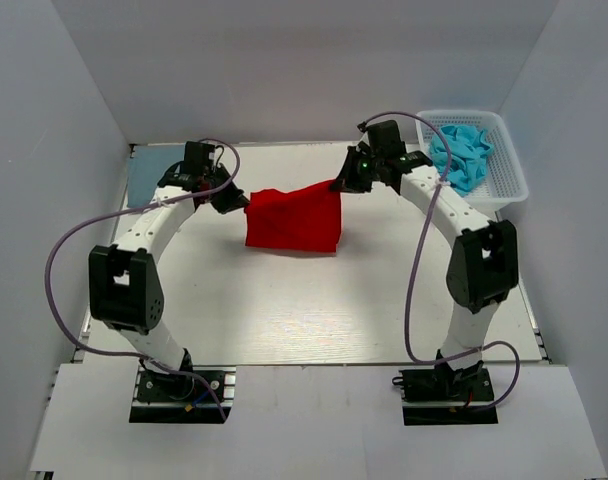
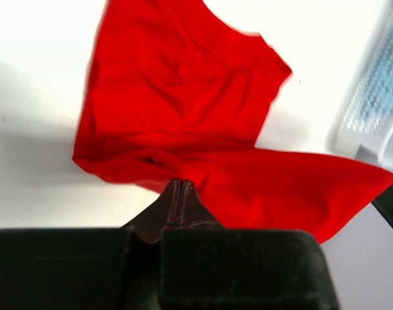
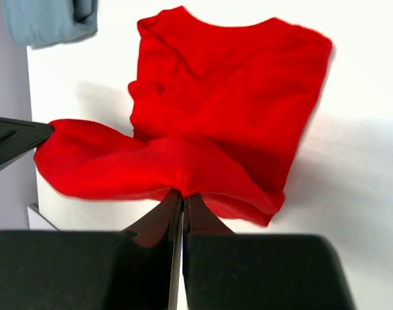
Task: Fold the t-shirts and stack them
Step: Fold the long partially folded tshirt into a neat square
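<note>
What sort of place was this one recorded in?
Probably a lab robot cell: white table boxed in by plain white panels, left arm and right arm bolted at its near edge, a basket holding a turquoise shirt.

1. Arches the left arm [image 1: 149, 235] up from its base, elbow high, forearm sloping forward and inward.
2. Pinches an edge of the red t-shirt [image 1: 294, 222] in the left gripper [image 1: 232, 200], fingertips [image 2: 172, 196] pressed flat together with no gap.
3. Arches the right arm [image 1: 439, 205] likewise, forearm angled forward and in toward the middle.
4. Clamps the right gripper [image 1: 339, 185] on the opposite end of the same edge, fingertips [image 3: 165, 210] closed tight, cloth bunched at the tips.
5. Points both grippers inward at each other, well apart, the right a little farther back than the left.
</note>
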Available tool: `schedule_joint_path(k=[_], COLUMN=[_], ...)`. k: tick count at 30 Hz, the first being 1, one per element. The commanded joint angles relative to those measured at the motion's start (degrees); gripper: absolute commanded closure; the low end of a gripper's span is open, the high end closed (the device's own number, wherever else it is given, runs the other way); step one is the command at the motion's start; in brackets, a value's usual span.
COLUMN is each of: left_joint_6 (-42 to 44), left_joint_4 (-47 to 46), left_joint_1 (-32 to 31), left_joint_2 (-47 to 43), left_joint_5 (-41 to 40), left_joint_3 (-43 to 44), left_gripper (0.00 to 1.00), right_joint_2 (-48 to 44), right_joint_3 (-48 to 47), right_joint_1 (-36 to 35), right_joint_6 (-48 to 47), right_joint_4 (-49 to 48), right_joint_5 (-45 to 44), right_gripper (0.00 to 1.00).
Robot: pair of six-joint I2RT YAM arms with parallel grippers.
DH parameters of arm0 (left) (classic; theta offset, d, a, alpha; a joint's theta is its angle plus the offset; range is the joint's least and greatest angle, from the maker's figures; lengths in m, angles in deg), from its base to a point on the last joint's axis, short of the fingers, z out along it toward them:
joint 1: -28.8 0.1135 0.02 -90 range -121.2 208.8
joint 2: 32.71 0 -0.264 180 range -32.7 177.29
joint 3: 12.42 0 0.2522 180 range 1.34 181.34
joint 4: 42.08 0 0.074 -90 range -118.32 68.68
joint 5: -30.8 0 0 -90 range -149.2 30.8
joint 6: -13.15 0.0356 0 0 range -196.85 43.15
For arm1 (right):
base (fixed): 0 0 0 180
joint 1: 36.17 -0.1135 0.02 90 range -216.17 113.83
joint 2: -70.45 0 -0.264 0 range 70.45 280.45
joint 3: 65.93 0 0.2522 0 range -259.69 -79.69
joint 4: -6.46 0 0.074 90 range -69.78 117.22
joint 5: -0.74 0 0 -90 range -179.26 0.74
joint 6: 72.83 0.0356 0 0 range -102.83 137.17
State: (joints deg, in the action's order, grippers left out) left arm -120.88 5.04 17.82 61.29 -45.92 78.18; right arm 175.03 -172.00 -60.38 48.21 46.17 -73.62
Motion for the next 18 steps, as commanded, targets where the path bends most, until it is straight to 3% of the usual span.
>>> schedule_joint_path(k=[1, 10, 11, 13, 14, 15, 16, 18], left_joint_6=[-0.6, -0.1, -0.1, -0.1, 0.8, 0.8, 3.2, 4.5], left_joint_4=[1.6, -1.8, -3.6, -3.6, -3.6, -0.9, 1.0, 4.6], left_joint_1=[1.8, 4.5, 4.5, 5.1, 5.6, 5.6, 5.6, 5.6], left_joint_2=[3.8, 20.5, 22.2, 27.7, 29.6, 31.3, 34.3, 35.2], left_joint_5=[-2.0, -0.2, -0.2, 0.4, 0.4, 0.4, 2.4, 3.2], left_joint_3=[4.4, 17.7, 20.8, 27.0, 29.7, 32.8, 39.3, 43.3], left_gripper=[1.0, 1.0, 0.95, 0.51, 0.15, 0.0, 0.0, 0.0], right_joint_2=[4.7, 17.7, 20.2, 25.2, 27.0, 31.0, 31.4, 29.7], right_joint_3=[-6.3, -15.7, -18.7, -22.9, -29.8, -31.9, -34.5, -33.4], right_joint_1=[2.1, 5.0, 5.1, 6.2, 6.5, 7.5, 7.7, 8.0], right_joint_6=[-1.2, -1.7, -2.0, -0.8, -0.1, 0.6, 1.5, 1.9], right_joint_4=[2.3, -0.7, -1.9, -1.3, -0.5, 1.5, 1.8, 0.6], right_joint_5=[3.1, 8.2, 8.7, 9.8, 9.6, 10.6, 12.9, 13.2], right_gripper=[1.0, 1.0, 1.0, 1.0, 0.94, 0.47, 0.1, 0.1])
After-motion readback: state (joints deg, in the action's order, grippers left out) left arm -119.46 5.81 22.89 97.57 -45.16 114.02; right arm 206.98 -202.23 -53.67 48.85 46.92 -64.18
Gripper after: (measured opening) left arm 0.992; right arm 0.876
